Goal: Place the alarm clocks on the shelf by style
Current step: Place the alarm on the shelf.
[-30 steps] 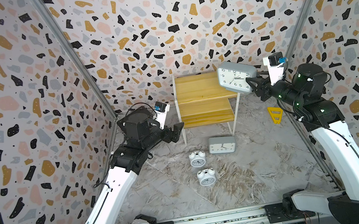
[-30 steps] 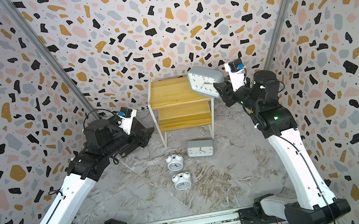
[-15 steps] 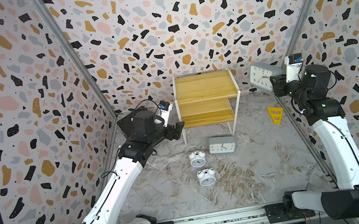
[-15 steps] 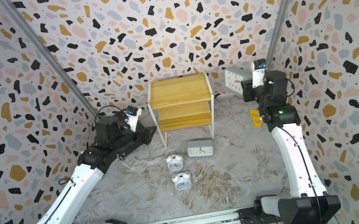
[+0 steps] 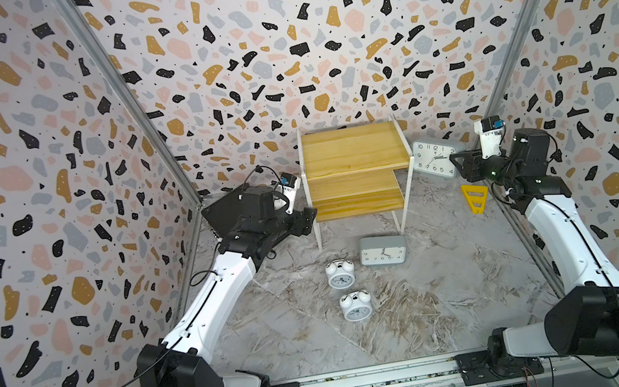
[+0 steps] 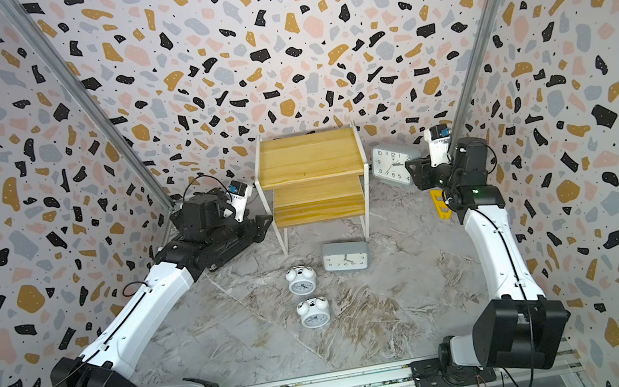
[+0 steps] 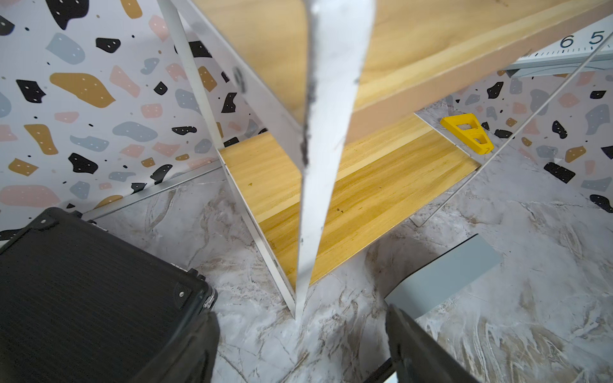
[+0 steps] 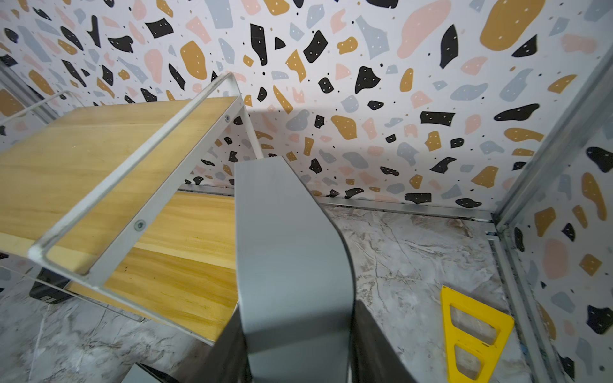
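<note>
The shelf (image 5: 353, 162) stands at the back wall with both wooden boards bare. My right gripper (image 5: 459, 164) is shut on a grey alarm clock (image 5: 436, 157), held upright off the floor just right of the shelf, face forward. In the right wrist view the clock's grey body (image 8: 288, 252) fills the jaws. A second grey clock (image 5: 383, 250) lies on the floor before the shelf, with two white twin-bell clocks (image 5: 340, 274) (image 5: 356, 306) nearer the front. My left gripper (image 5: 308, 220) is open and empty at the shelf's front left leg (image 7: 318, 199).
A black flat case (image 5: 226, 212) lies in the back left corner, right beside my left gripper (image 7: 300, 351). A yellow triangular piece (image 5: 474, 198) lies on the floor by the right wall, under my right arm. The walls stand close on three sides.
My right arm has carried the grey clock from over the shelf's top right corner outward and down to beside the shelf. My left gripper has moved in toward the shelf's front left leg.
</note>
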`<move>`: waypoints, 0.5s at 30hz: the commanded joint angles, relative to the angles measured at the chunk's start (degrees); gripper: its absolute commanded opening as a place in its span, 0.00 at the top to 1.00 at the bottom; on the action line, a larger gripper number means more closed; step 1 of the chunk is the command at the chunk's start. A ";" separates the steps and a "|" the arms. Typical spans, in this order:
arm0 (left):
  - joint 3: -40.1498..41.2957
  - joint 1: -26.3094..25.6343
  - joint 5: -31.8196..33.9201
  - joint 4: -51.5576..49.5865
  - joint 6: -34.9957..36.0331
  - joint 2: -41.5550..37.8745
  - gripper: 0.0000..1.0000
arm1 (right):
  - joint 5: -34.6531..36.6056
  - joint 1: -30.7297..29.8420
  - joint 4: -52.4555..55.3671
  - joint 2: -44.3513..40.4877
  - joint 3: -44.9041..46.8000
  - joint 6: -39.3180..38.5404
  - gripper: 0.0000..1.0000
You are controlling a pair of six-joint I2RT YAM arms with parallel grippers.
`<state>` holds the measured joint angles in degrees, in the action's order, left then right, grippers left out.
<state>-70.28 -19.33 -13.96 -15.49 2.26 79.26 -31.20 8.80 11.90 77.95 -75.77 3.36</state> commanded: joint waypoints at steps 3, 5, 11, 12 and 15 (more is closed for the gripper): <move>-2.79 0.83 -2.33 4.06 -0.42 2.29 0.21 | -10.69 0.61 -8.78 1.58 -0.95 -2.76 0.85; -3.19 1.05 -3.17 4.48 -0.50 3.29 0.24 | -12.53 0.61 -8.91 2.76 -0.91 -3.59 0.86; -4.24 1.43 -4.05 4.68 -0.75 5.68 0.33 | -19.19 0.62 -16.65 5.19 1.79 -8.26 0.86; -4.22 1.45 -3.98 4.68 -0.67 5.97 0.35 | -19.88 0.61 -18.00 5.76 2.02 -8.24 0.87; -4.49 1.58 -3.28 4.72 -0.58 6.58 0.41 | -22.43 0.61 -18.99 7.97 0.87 -8.59 0.87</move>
<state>-72.51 -18.02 -16.53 -13.19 1.80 85.38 -47.66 9.28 -0.01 86.24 -72.79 -3.42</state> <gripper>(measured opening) 0.601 0.417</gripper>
